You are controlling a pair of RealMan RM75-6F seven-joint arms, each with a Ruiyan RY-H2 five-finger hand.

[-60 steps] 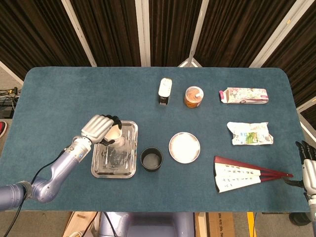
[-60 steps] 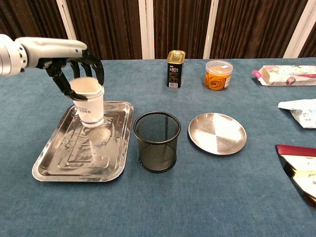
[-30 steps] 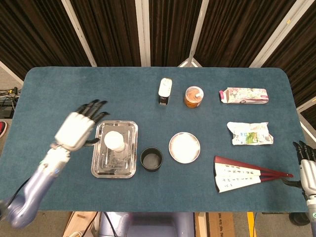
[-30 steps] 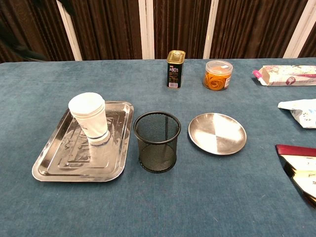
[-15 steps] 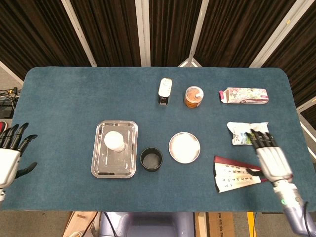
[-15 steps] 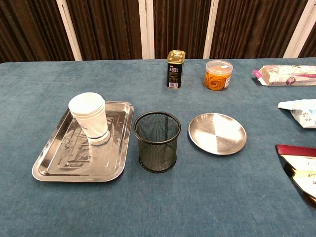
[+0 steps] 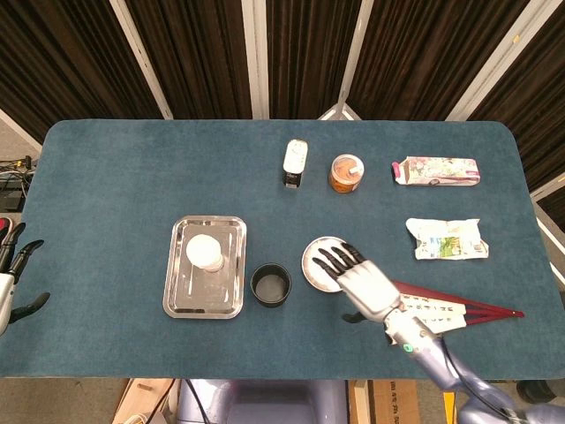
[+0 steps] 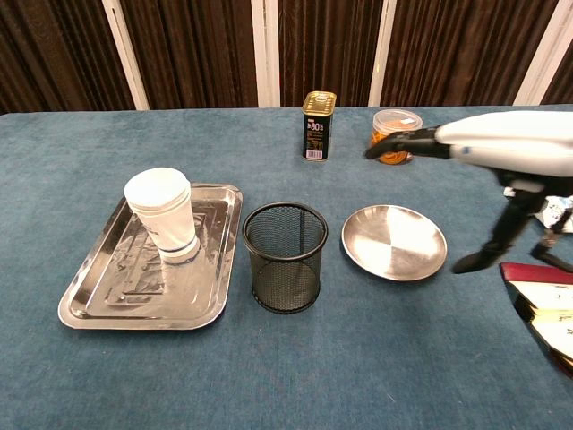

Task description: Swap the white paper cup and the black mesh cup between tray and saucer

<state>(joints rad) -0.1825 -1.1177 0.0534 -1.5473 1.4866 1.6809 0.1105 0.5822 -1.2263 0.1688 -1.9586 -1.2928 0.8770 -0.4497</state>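
**A:** We had the white paper cup point(image 8: 162, 213) standing upright on the rectangular steel tray point(image 8: 98, 296), left of the black wire-mesh cup point(image 8: 285, 255). The mesh cup sat on the blue cloth between tray and round steel saucer point(image 8: 394, 241), touching neither.

**B:** And our right hand point(image 7: 362, 281) hung over the saucer's right side, fingers spread wide, holding nothing. Our left hand point(image 7: 11, 274) was far left of the mesh cup, at the table edge, also spread and empty.

**A:** The risk, as we judged it: the saucer was shallow and slick, so a mesh cup set down off-centre could slide or tip off. An open hand sweeping low could also knock the cup over before closing on it.

**B:** And the red folding fan point(image 7: 439, 312), right of the mesh cup, lay just under our forearm; a careless swing could drag it.

**A:** Any writing?

**B:** Behind the mesh cup, the gold-topped dark tin point(image 8: 318, 125) showed what looked like "80". The rest was too small for us.
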